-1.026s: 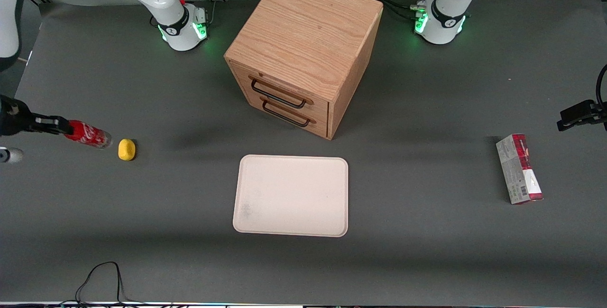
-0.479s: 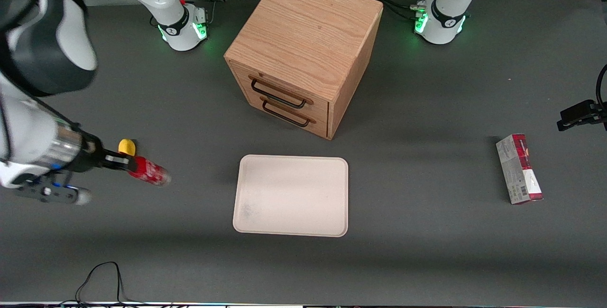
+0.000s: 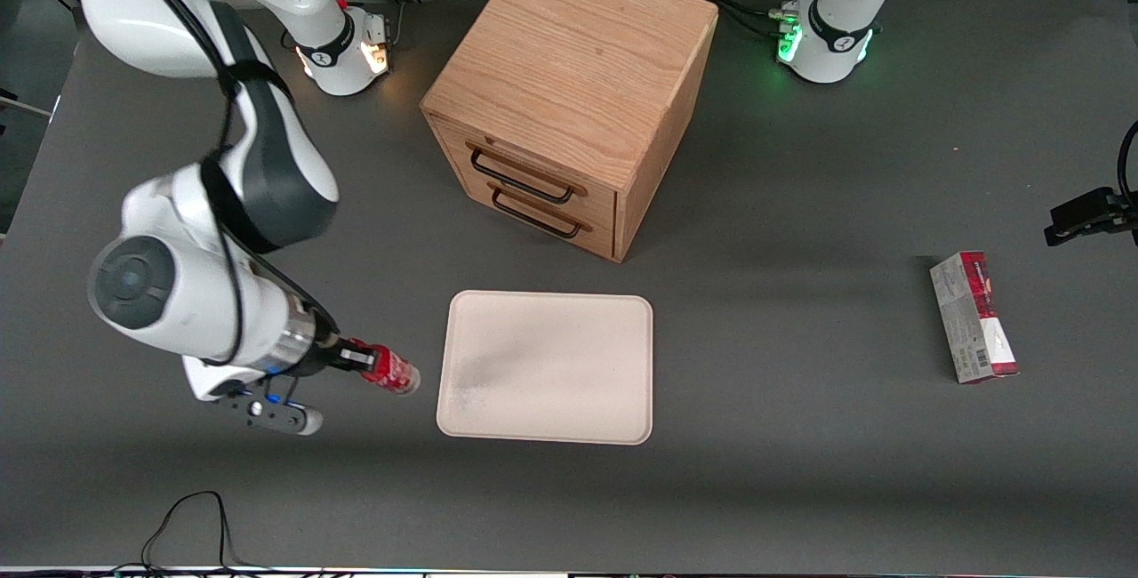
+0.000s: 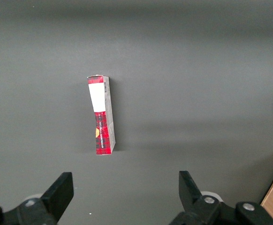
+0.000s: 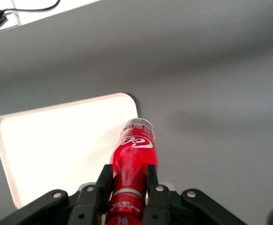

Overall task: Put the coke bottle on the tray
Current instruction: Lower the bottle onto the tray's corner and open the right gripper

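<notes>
My right gripper (image 3: 360, 359) is shut on the coke bottle (image 3: 389, 373), a slim red bottle with white script and a clear base. It holds the bottle upright above the table, base pointing down. The tray is a flat cream rectangle with a low rim, and the bottle's base is just short of its edge on the working arm's side. In the right wrist view the bottle (image 5: 132, 159) sits between the black fingers (image 5: 103, 180) of the gripper (image 5: 127, 180), its base over the tray's corner (image 5: 56, 145).
A wooden drawer cabinet (image 3: 569, 93) with two black handles stands farther from the front camera than the tray. A red-and-grey carton (image 3: 973, 317) lies toward the parked arm's end of the table, and also shows in the left wrist view (image 4: 101, 115). A black cable (image 3: 191, 525) lies at the near table edge.
My right gripper has carried the bottle from the working arm's end of the table toward the tray and nearer the front camera. The small yellow object is now hidden by the arm.
</notes>
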Available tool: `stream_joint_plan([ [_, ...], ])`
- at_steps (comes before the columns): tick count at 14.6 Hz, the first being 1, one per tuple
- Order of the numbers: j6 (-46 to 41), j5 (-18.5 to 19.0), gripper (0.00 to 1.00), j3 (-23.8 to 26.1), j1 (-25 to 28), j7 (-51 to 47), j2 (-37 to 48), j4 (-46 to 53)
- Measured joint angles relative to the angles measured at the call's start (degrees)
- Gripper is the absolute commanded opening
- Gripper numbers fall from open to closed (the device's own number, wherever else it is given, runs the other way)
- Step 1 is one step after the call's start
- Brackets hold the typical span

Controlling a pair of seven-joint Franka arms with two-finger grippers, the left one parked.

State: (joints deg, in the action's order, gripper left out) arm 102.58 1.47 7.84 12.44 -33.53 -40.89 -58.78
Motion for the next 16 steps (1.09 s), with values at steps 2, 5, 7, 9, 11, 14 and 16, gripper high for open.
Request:
stream_joint_plan([
  [2,3.67,0.84,0.00,0.91,0.45,-1.58,-3.16,0.06],
  [5,8.17,0.92,0.00,1.92,0.81,-2.47,-7.00,0.17],
  [7,9.78,0.94,0.00,2.79,0.84,-2.84,-8.45,0.26],
  [9,11.21,0.94,0.00,3.11,0.84,-3.05,-9.43,0.24],
  [11,13.18,0.94,0.00,3.14,0.86,-3.50,-10.16,-0.04],
  [14,15.61,1.10,1.00,3.18,0.89,-3.56,-10.50,-1.18],
  [16,15.77,2.54,1.00,3.34,1.00,-3.59,-10.43,-1.53],
])
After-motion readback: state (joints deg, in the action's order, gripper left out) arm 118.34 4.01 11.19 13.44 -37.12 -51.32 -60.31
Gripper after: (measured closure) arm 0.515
